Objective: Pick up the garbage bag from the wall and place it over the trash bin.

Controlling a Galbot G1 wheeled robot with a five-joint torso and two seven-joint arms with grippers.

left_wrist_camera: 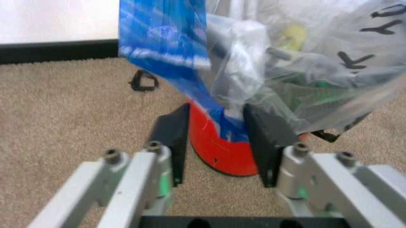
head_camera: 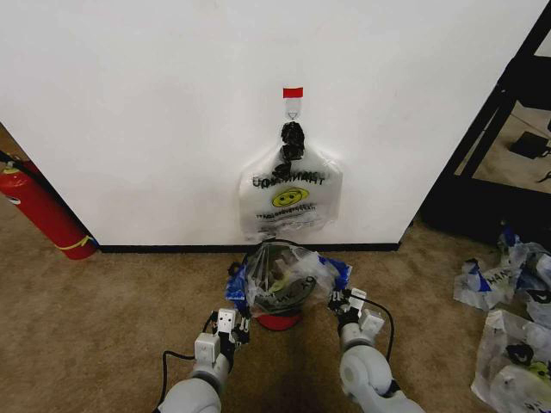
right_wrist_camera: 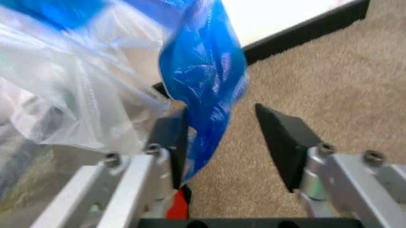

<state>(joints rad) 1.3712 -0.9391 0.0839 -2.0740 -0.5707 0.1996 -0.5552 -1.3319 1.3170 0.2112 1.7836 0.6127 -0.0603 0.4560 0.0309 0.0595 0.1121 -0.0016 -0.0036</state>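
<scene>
Two grippers sit low over the carpet, one at each side of the bin. From the head view, the left gripper is beside the bin's left flank and the right gripper beside its right, both touching blue corners of the bag. In the left wrist view the left gripper has its jaws spread, with a blue strip of the bag hanging down between them and the bin's red base just beyond; the plastic does not look pinched. In the right wrist view the right gripper is likewise spread, a blue flap draped against one finger and clear of the other. The bag lies over the bin's top, its clear plastic bulging around the black mesh, red base showing below. Behind the bin stands the wall with its black baseboard, where a white smiley bag hangs by a black knot from a red-topped hook. A fire extinguisher leans at far left, and more bags lie on the floor at right.
</scene>
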